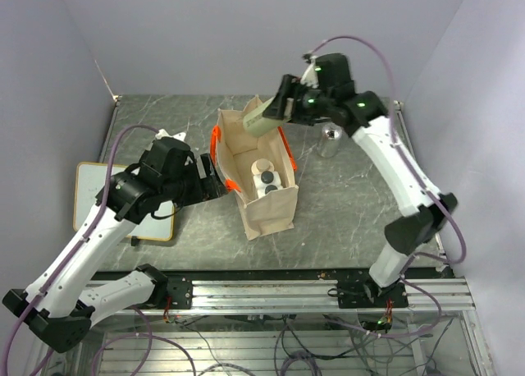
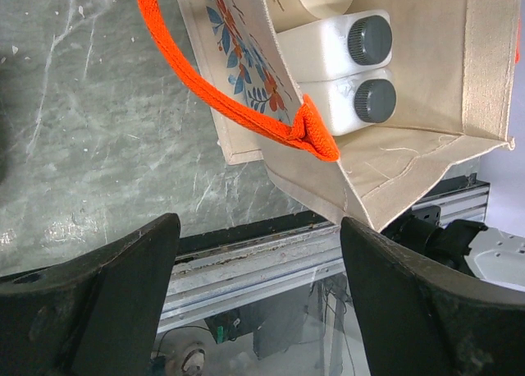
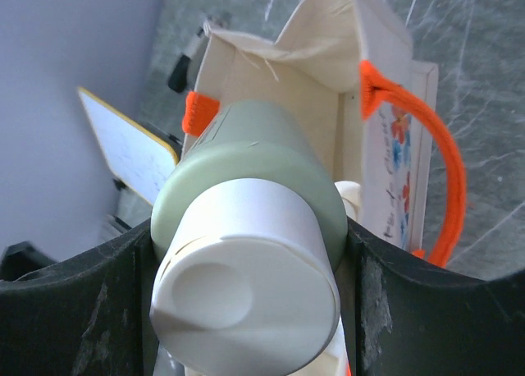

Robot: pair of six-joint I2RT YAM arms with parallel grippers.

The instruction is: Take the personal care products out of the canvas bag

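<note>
Grey marble-patterned counter (image 1: 353,204) carries the beige canvas bag with orange handles (image 1: 271,216), which stands open in the middle. The right gripper (image 1: 283,107) is clamped around the pale green cylindrical bottle with a white cap (image 3: 262,179), tilted over the bag's far rim. To finish this lift well, it should carry the bottle clear of rim and handle, then lower it near the small silver metal can (image 1: 330,139) on the counter. The left gripper (image 2: 258,224), jaws apart and empty, sits just beside the bag's printed side. Two white squarish bottles with dark round caps (image 2: 320,52) lie inside.
</note>
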